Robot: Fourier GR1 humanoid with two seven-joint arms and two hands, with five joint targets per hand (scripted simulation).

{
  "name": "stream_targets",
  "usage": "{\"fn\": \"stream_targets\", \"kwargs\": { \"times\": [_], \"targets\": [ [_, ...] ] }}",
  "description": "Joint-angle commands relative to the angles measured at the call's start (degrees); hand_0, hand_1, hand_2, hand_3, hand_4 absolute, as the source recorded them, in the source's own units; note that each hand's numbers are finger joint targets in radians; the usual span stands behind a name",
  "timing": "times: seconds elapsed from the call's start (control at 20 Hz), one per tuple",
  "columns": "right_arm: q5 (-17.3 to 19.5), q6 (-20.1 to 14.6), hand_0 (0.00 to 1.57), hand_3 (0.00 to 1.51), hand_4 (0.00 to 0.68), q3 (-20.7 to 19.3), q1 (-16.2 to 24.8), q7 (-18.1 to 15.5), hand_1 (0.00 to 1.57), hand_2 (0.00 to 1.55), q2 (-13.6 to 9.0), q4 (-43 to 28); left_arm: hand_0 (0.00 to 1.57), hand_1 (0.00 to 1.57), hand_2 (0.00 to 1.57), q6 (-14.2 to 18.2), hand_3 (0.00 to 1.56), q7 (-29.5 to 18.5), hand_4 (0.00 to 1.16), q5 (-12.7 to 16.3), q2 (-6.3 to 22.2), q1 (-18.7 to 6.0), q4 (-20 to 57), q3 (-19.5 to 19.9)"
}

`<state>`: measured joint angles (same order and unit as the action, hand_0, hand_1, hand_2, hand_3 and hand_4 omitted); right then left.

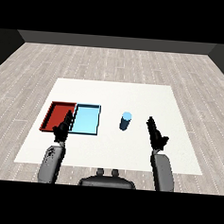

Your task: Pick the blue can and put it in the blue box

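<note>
My right hand (155, 133) is up over the table, fingers straight and pointing fwd, thumb out to the side; spread, nothing in it, touching nothing. It sits just right of the blue can (125, 121), w/ a clear gap between them.

Surface: white table (148, 95), roughly square, sitting on a grey wood-plank floor (113, 57). Dark walls (114, 42) close off the room at the far end and at both sides.

Blue can stands upright on the bare table, right of centre, lighter blue on its top face. It's between the trays and my right hand, apart from both.

2 trays lie side by side on the left part of the table, edges touching: red tray (51, 113) outer, light blue tray (87, 120) inner, nearer the can. Can is not in either.

My left hand (63, 128) hovers at the near edge of the trays, about over the seam between red and blue. Fingers look relaxed and mostly straight, holding nothing. Can't tell if it touches a tray rim.

Both grey forearms come in from the lower corners.
</note>
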<state>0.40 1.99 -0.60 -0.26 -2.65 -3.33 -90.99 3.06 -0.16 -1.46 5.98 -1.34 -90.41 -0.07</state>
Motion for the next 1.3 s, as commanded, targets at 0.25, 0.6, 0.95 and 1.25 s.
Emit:
{"fn": "stream_targets", "kwargs": {
  "times": [0.25, 0.6, 0.95, 1.25],
  "targets": [
    [1.8, -2.8, 0.00, 0.00, 0.000, -4.9, -16.4, 1.6, 0.00, 0.00, -1.9, 16.7, 0.00, 0.00, 0.00, -2.9, 0.00, -0.7, 0.00, 0.0, -1.8, 1.2, 2.7, -2.0],
    [-12.5, 11.2, 0.00, 0.00, 0.000, -10.5, -14.1, -14.6, 0.00, 0.00, -3.5, 13.9, 0.00, 0.00, 0.00, -7.7, 0.00, -22.4, 0.00, 9.3, -3.6, -0.7, -0.3, 3.6],
    [-10.8, 10.3, 0.00, 0.00, 0.000, -9.5, -17.2, -17.9, 0.00, 0.00, -3.4, 20.9, 0.00, 0.00, 0.00, -8.8, 0.00, -25.0, 0.00, 10.2, -2.9, -0.9, 2.7, 4.3],
    [-9.5, 7.4, 0.00, 0.00, 0.000, -8.2, -18.8, -16.4, 0.00, 0.00, -3.2, 21.5, 0.00, 0.00, 0.00, -8.7, 0.00, -24.9, 0.00, 8.8, -3.7, 2.0, 0.1, 2.4]
  ]
}}
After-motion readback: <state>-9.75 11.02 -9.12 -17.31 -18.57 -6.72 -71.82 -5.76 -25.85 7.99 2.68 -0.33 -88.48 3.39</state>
